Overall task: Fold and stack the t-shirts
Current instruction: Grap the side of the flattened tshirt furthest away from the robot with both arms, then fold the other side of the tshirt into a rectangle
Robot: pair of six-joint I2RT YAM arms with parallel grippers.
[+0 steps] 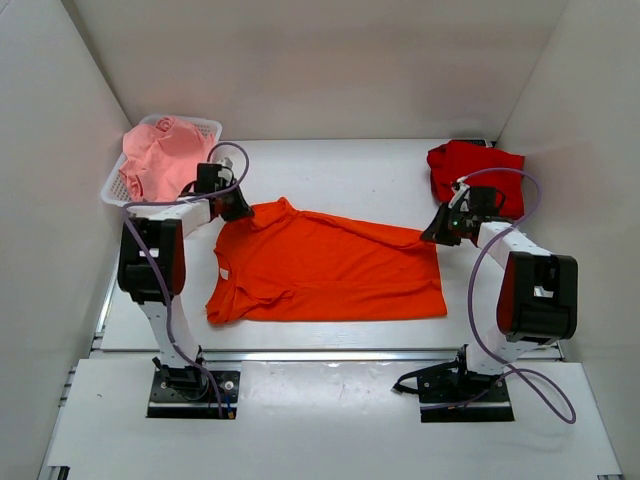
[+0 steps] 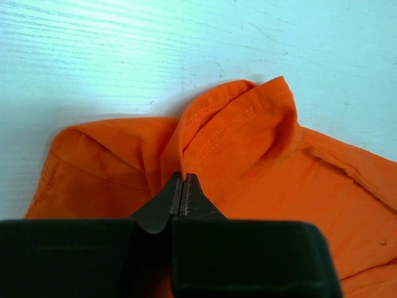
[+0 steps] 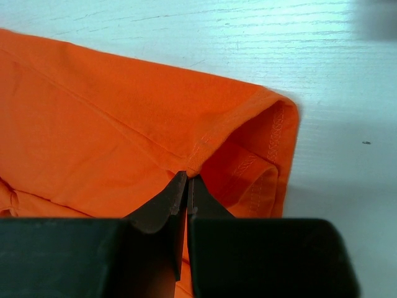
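The orange t-shirt (image 1: 330,270) lies spread across the middle of the table. My left gripper (image 1: 238,207) is at its far left corner, jaws shut on a raised fold of orange cloth (image 2: 248,155) at the tips (image 2: 183,177). My right gripper (image 1: 432,237) is at the far right corner. Its jaws (image 3: 188,177) are shut on a seam of the orange t-shirt (image 3: 111,136) beside a hemmed edge. The darker red t-shirt (image 1: 475,170) lies folded at the back right. The pale pink t-shirt (image 1: 160,160) is heaped in the basket.
The white mesh basket (image 1: 205,125) stands at the back left, against the left wall. White walls close in the table on the left, back and right. Bare white tabletop (image 1: 340,170) shows behind the orange t-shirt.
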